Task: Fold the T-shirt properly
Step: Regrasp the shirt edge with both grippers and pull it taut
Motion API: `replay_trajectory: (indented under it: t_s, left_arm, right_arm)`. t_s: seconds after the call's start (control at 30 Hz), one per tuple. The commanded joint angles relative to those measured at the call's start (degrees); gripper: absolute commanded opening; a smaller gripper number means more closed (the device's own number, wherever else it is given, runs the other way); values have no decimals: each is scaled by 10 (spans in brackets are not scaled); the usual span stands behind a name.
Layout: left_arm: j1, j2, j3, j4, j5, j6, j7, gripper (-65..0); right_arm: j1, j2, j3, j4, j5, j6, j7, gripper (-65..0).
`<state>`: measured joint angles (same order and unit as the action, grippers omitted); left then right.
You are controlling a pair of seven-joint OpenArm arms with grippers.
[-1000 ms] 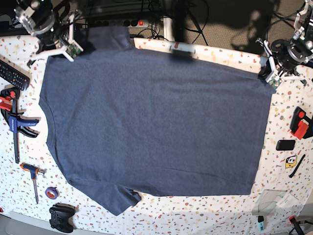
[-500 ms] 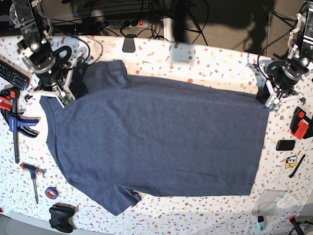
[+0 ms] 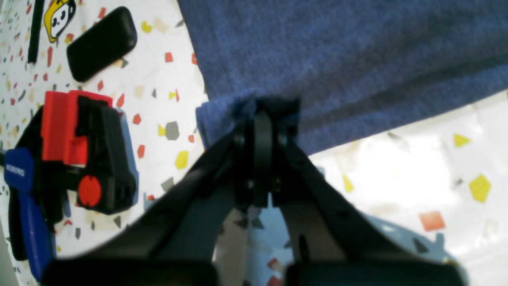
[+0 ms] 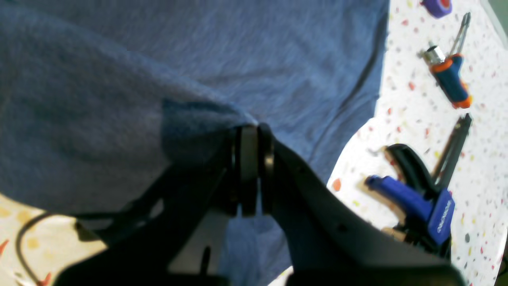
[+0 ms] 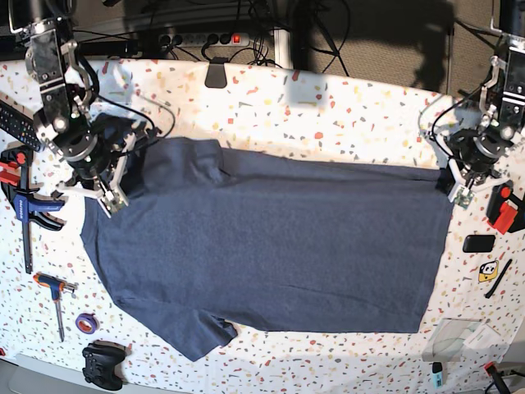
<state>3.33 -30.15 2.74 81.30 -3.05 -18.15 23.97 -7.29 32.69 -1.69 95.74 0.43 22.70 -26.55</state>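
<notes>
Both sets of jaws are pinched tight on cloth, as you can see from the wrist views. Taking the base view from left to right, with the T-shirt (image 5: 271, 246) as your landmark: off its left edge lie a blue and black clamp (image 5: 29, 205), an orange-handled screwdriver (image 5: 53, 289), a purple roll of tape (image 5: 87, 322) and, lower down, a black game controller (image 5: 103, 364). Your right gripper (image 5: 107, 193) sits at the shirt's upper left corner, closed on a bunched fold of the fabric (image 4: 190, 119) near the shoulder; a sleeve lies folded over just to the right of it. The shirt itself lies spread across the speckled table (image 5: 328, 103), plain side up, its long axis running sideways, with the other sleeve sticking out at the lower left toward the controller. Its top edge looks doubled over in a band running between the two grippers. At the shirt's upper right corner your left gripper (image 5: 455, 185) is clamped on the hem (image 3: 222, 115), which is gathered into a small wad between the fingertips. Beyond the shirt's right edge you have a red and black clamp (image 5: 502, 205), a small black block (image 5: 478, 243) and a yellow sticker (image 5: 488, 270).
</notes>
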Motion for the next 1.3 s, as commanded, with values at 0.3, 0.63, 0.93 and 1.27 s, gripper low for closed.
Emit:
replay_trajectory:
  t_s: [0.3,0.63,0.93,1.27]
  left_arm:
    - [-8,-10,-5,-4,0,8,-30,-650]
    - [-21,-10,-5,-4,0,8,-56,-610]
    - [-37,-10,-5,-4,-2,8,-30,-439]
    - [-72,-25,-5,-1,-30,11,53,-392]
  right_arm:
    - [24,11,5,1,-2,-3,11,-650]
    - [24,11,5,1,-2,-3,10,-650]
    - [28,11,5,1,-9,-5,4,-642]
    - [58,12,6,12,-12,-27,-26,-439]
